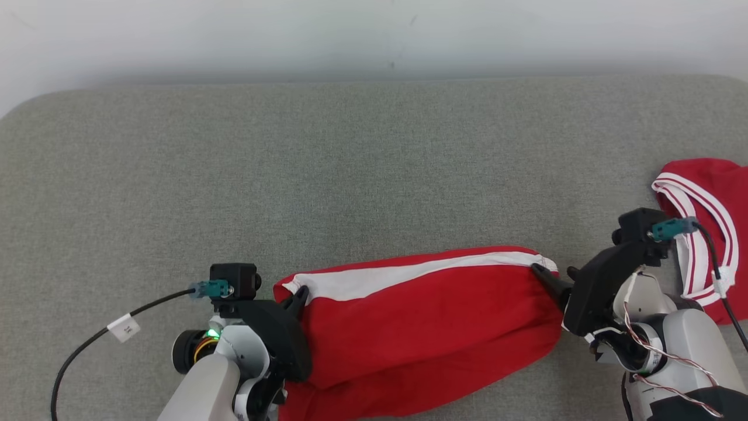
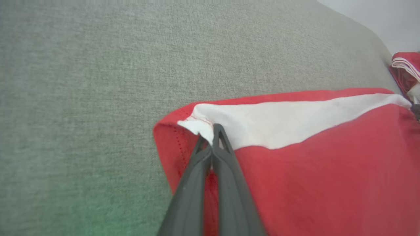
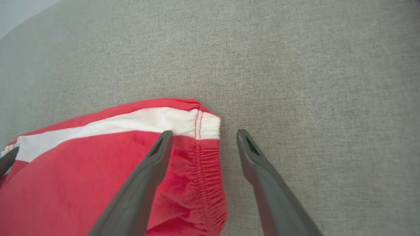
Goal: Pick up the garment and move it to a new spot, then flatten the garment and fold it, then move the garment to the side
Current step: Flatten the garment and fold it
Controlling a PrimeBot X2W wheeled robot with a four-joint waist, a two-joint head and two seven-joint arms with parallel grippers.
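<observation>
Red garment (image 2: 311, 170) corner pinched by left end effector (image 2: 211, 132).

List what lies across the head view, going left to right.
cable → left gripper → garment → right gripper → striped red cloth

Pale grey forearms (image 1: 204, 386) end in black wrist blocks (image 1: 234, 279), each with a teal plug (image 1: 211, 288) and a black cable (image 1: 87, 345) bearing a white tag (image 1: 124, 327). A green light (image 1: 213, 333) glows at the left wrist, and red-and-white wires (image 1: 660, 354) cross the right. The left hand (image 2: 211, 131) and right hand (image 3: 204, 132) have long dark grey fingers (image 3: 141, 183), slotted at the tips.
</observation>
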